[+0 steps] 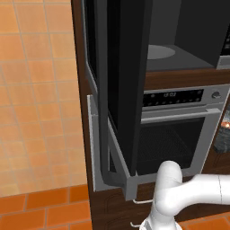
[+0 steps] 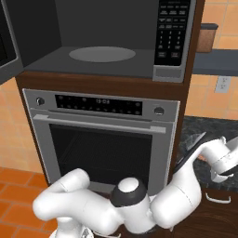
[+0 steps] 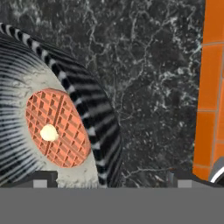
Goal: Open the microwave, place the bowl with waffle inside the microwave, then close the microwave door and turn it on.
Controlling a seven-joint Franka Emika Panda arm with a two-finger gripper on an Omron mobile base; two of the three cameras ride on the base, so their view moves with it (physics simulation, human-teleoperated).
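Below the hand (image 3: 111, 177), on the dark speckled worktop (image 3: 153, 87), we see the bowl (image 3: 94, 127), ribbed in black and white, lying partly to the left of the two dark finger tips in the hand view; its rim curves toward the left tip, which sits over the bowl's edge, while the right tip stands over bare stone, so the bowl's rim is between them. A round orange waffle (image 3: 59, 129) with a pale dab on it lies in the bowl. We judge the fingers to be spread wide, with the bowl's rim between them. An orange tiled surface (image 3: 210, 87) borders the worktop on the right of that view. Up in the base views, the microwave (image 2: 107, 42) stands open, its grey cavity showing a round pale turntable plate (image 2: 102, 54), and the microwave door (image 1: 121, 81) is swung out to the left, a tall black panel seen nearly edge-on. A silver oven (image 2: 100, 135) with a dark window sits under it in brown cabinetry. Our white arm (image 2: 176, 195) bends low in front of the oven and reaches off to the right, toward the dark worktop beside the cabinet.
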